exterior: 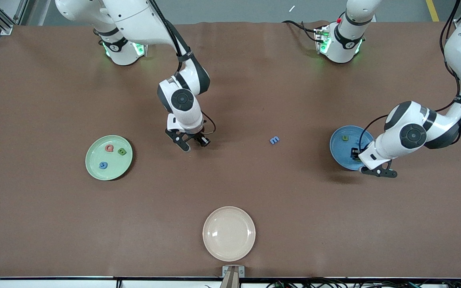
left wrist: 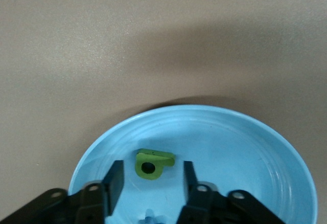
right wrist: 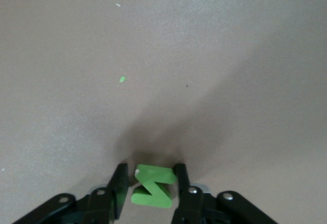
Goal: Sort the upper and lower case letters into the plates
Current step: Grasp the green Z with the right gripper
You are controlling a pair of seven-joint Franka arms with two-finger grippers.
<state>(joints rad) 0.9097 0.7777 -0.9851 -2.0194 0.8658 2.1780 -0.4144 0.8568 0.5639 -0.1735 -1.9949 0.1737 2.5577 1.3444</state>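
A broad table covered in a brown, felt-like cloth (exterior: 54,224) fills the scene, with grey floor and an aluminium frame visible past its edge where the two Franka bases stand.

The cream-white plate (exterior: 229,233) sits at the table edge nearest the front camera and serves as the reference point. Farther from the camera than this plate and toward the right arm's end lies the pale green plate (exterior: 109,157), holding the red Q (exterior: 109,148), the green B (exterior: 122,151) and the blue G (exterior: 103,165).

Farther from the camera than the cream-white plate, almost straight up the table from it, the right gripper (exterior: 193,146) hangs low over bare cloth. Its fingers are closing on the green N (right wrist: 152,185), as the right wrist view shows.

A blue letter (exterior: 274,140) lies alone on the cloth, farther from the camera than the cream-white plate and slightly toward the left arm's end; which letter it is cannot be read.

Well toward the left arm's end sits the blue plate (exterior: 338,154). The left gripper (left wrist: 150,183) is over it, fingers spread apart and holding nothing, with the green q (left wrist: 152,163) lying flat in the plate between them. A second green letter (exterior: 345,138) rests in the same plate.
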